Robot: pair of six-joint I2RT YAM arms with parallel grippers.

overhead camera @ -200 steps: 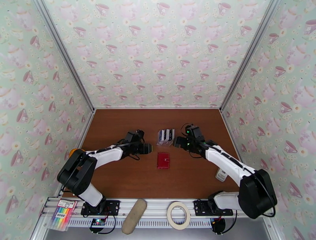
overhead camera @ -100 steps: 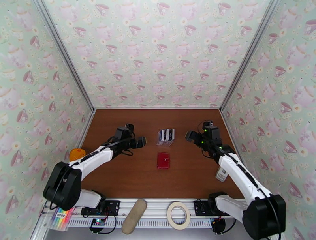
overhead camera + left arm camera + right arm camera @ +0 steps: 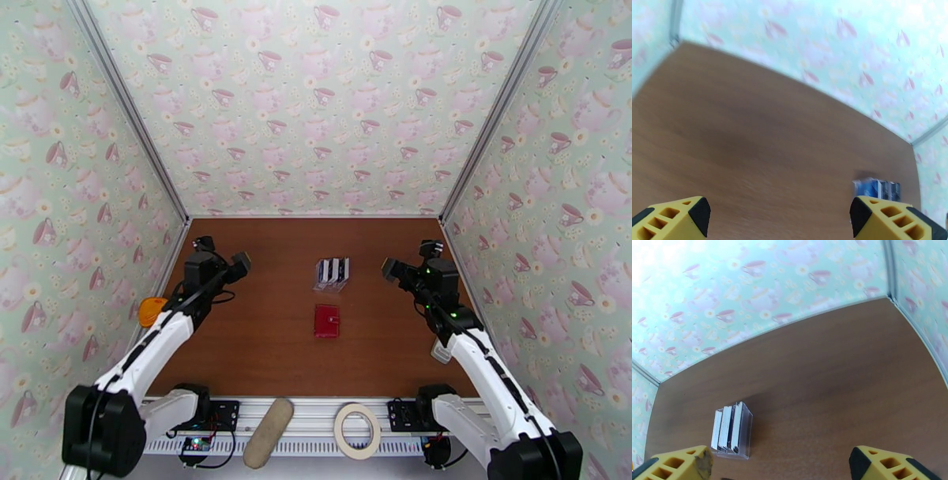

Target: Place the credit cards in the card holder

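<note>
Left fingers [image 3: 691, 217] and right fingers [image 3: 877, 463] stood wide apart, empty. Cards [image 3: 332, 270] sat on edge in a clear stand [image 3: 745, 429] mid desk [image 3: 261, 347], with the closed holder [image 3: 326, 320] near it, apart. Judged: unsnap holder first, one arm pinning it.

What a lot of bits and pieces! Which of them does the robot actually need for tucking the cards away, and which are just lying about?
For the job:
- credit cards, upright in a clear stand
- red card holder, folded shut

Just lying about:
- orange thing, left edge
- white thing, right side
- tape roll and beige oblong, on the front rail
</note>
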